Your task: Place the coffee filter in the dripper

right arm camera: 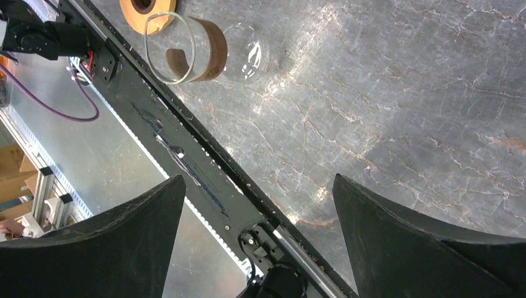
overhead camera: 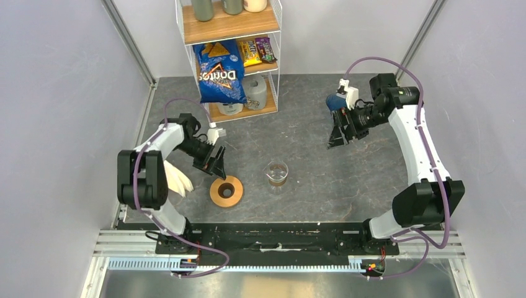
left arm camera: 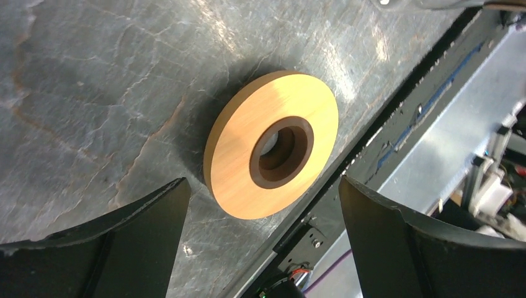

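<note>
While both grippers stand spread wide, neither holds or touches anything. The left gripper (overhead camera: 214, 166) hangs just above the table (overhead camera: 298, 118), close beside the wooden ring (overhead camera: 217, 194). In its wrist view the ring lies flat ahead of the gap between the two fingers, clear of both. The right gripper (overhead camera: 338, 138) hovers over bare table at the far right, well apart from the glass cup (overhead camera: 276, 172), which stands upright near the middle, to the right of the ring.

Something dark blue sits on the table just behind the right gripper, partly hidden by the wrist. A pale fanned bundle (overhead camera: 178, 180) lies by the left arm's elbow.
</note>
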You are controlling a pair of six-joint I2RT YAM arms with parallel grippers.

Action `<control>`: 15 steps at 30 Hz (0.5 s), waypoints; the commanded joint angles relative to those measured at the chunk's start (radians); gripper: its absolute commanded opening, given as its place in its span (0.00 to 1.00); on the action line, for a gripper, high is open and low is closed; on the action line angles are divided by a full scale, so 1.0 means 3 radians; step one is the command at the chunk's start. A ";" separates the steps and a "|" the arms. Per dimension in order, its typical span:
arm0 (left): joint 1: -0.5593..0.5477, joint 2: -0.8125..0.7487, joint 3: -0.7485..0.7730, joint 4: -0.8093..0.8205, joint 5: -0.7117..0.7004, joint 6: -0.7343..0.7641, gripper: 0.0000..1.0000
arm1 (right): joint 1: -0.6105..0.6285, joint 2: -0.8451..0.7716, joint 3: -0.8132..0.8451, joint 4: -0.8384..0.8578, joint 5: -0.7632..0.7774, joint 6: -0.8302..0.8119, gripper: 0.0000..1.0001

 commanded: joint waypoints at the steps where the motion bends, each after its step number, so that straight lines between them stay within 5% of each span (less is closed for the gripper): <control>1: 0.0000 0.0385 0.0208 -0.0341 0.0302 0.0750 0.98 | -0.0012 -0.0163 -0.0024 -0.0125 -0.0009 -0.0111 0.97; 10: 0.0001 0.0806 0.0267 -0.0332 0.0254 0.0964 0.90 | -0.0015 -0.0182 -0.0029 -0.0183 0.0015 -0.0167 0.97; 15: 0.0001 0.0909 0.0327 -0.0392 0.0378 0.1013 0.71 | -0.0016 -0.0193 -0.0039 -0.0205 0.0035 -0.0190 0.97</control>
